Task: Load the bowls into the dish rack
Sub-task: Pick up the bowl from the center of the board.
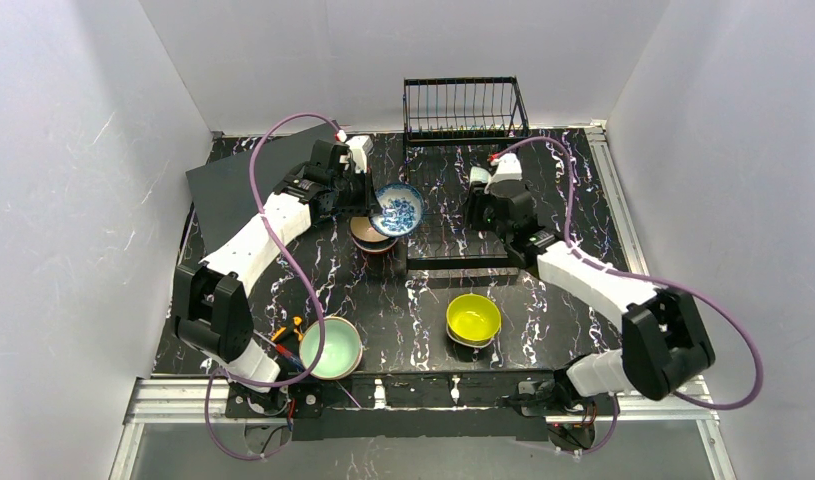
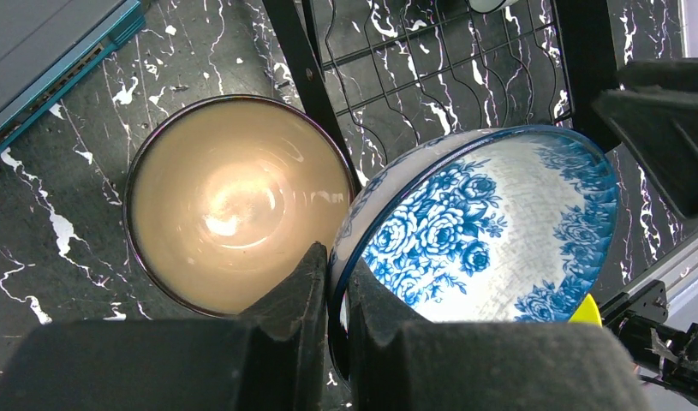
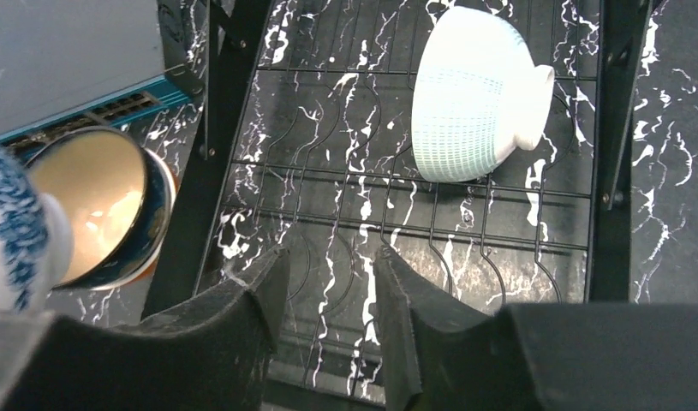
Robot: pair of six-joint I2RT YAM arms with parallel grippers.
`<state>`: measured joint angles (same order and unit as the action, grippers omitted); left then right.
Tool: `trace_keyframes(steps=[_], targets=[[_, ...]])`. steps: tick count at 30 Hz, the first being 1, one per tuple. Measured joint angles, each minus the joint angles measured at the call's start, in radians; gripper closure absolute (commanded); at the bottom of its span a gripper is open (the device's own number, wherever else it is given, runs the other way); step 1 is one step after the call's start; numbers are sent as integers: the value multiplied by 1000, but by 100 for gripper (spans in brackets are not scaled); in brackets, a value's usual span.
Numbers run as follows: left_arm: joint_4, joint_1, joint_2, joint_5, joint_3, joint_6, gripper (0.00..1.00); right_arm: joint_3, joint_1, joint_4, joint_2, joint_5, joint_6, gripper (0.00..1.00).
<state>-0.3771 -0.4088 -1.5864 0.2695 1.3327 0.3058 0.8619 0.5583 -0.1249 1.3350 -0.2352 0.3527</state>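
Near the left arm's base a mint-green round bowl (image 1: 330, 348) is sitting on the table, and beyond it the left gripper (image 2: 332, 282) is pinching the rim of a blue-and-white flower-patterned bowl (image 2: 482, 223), jaws almost closed. It is holding that bowl tilted beside a pinkish-beige bowl (image 2: 234, 201), at the left bar of the black wire dish rack (image 3: 616, 103). A white ribbed bowl (image 3: 474, 94) is already lying on the rack's floor, a bright yellow bowl (image 1: 473, 318) is waiting nearer us, and the right gripper (image 3: 328, 265) is hovering over the wires, fingers partly apart, gripping nothing. I judge the patterned bowl is being loaded, and next it is needing carrying right across the bar and lowering into a free slot.
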Motion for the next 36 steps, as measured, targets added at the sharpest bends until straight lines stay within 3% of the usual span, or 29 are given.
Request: trace_keyframes(steps=[4, 6, 16, 25, 36], targets=[[0, 0, 0, 0, 0, 0, 100, 0, 0, -77, 94, -13, -47, 91], [-1, 0, 0, 0, 0, 0, 100, 1, 0, -112, 142, -18, -60, 98], [-6, 0, 0, -9, 6, -10, 100, 67, 7, -195, 357, -149, -71, 99], [-6, 0, 0, -15, 6, -11, 100, 66, 11, -296, 375, -378, -68, 99], [-16, 0, -2, -15, 8, -11, 100, 103, 11, -263, 430, -509, -68, 99]])
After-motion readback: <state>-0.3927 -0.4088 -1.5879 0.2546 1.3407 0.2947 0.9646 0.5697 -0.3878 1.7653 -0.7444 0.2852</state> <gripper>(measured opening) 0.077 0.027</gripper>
